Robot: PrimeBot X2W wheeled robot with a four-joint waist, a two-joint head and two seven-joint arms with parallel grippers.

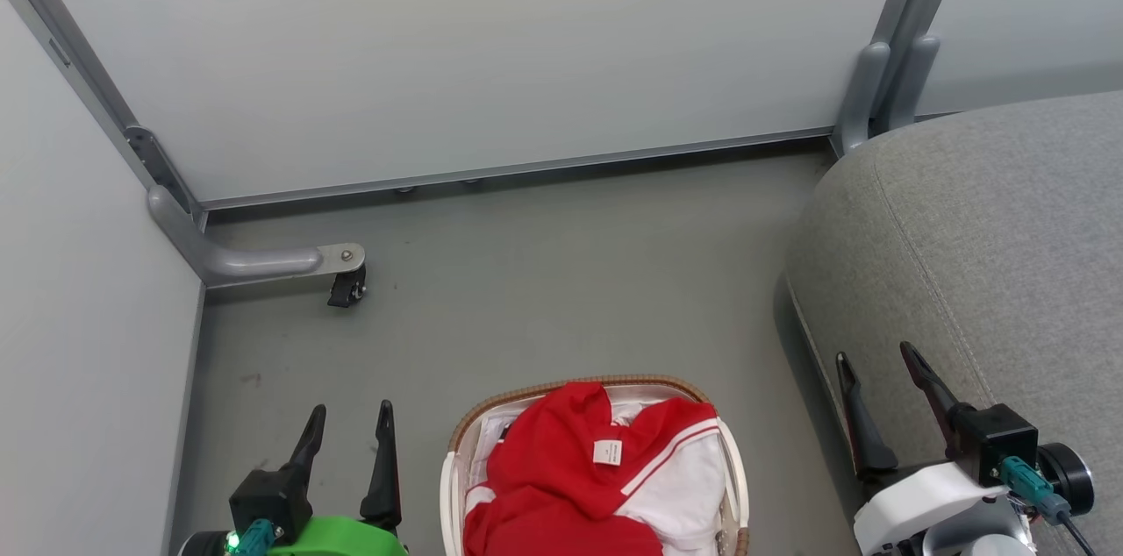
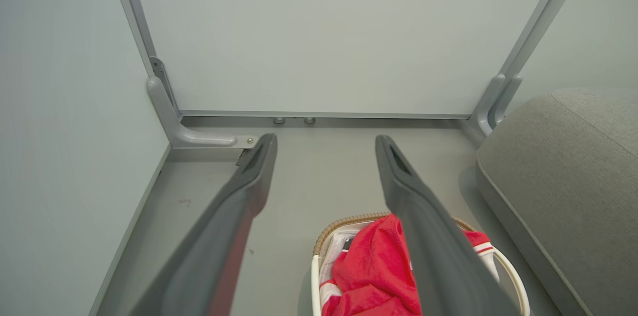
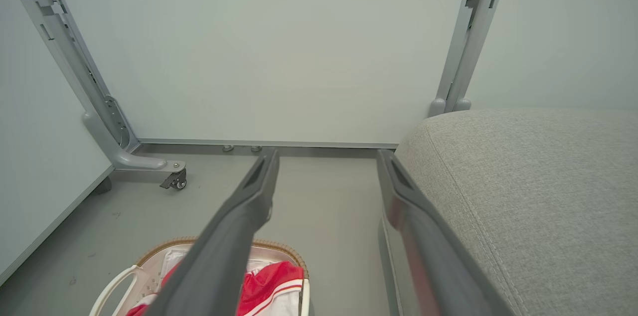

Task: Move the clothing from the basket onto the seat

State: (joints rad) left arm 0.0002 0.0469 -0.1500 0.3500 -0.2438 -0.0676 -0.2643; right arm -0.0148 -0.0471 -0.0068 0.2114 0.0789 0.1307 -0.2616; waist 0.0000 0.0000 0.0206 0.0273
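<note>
Clothing sits in the basket between spread, empty left hand and right hand.

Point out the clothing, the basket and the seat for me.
clothing [image 1: 544, 464], head view, red fabric of the top shirt.
basket [image 1: 649, 380], head view, brown woven rim, far end.
seat [image 1: 1009, 231], head view, grey upholstered top.
</note>
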